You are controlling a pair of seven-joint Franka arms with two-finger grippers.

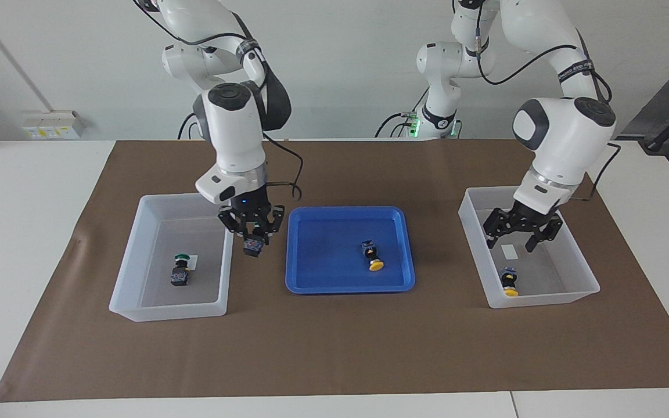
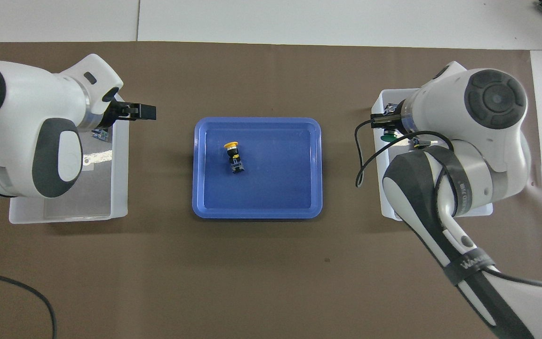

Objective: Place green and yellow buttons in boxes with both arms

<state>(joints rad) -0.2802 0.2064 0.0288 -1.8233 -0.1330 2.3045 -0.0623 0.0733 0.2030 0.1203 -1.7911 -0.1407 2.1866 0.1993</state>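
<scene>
My right gripper [image 1: 251, 232] is clamped on a green button [image 1: 252, 246], up over the rim of the box [image 1: 137, 232] at my right arm's end; another green button [image 1: 180, 271] lies in it. My left gripper [image 1: 515, 229] hangs spread wide and empty over the other box [image 1: 584, 270], with a yellow button [image 1: 508, 281] on its floor. One yellow button [image 1: 373, 256] is left in the blue tray [image 1: 392, 284]. From overhead my arms hide most of both boxes.
</scene>
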